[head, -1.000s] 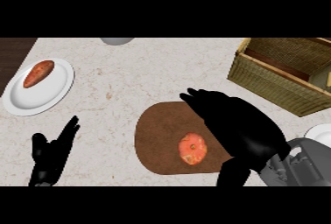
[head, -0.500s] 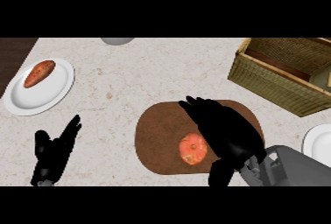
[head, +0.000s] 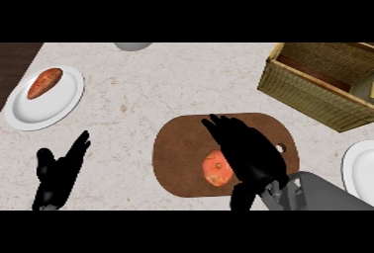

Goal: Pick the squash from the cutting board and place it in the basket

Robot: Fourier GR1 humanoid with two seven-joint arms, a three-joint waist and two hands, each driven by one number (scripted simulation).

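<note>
An orange squash [head: 215, 168] lies on the brown round cutting board [head: 182, 148] in the middle of the counter. My right hand [head: 248, 153] hovers right over the board with fingers straight, open, covering the squash's right side. Whether it touches the squash is not visible. The woven basket [head: 310, 91] stands at the upper right, apart from the board. My left hand [head: 60, 170] rests open at the lower left, fingers pointing up.
A white plate [head: 55, 106] with a sweet potato [head: 44, 83] sits at the upper left. Another white plate [head: 358, 170] shows at the right edge. A grey bowl [head: 133, 46] peeks in at the top edge.
My right hand has moved left and down across the board, coming over the squash and now hiding part of it. The left hand has stayed put.
</note>
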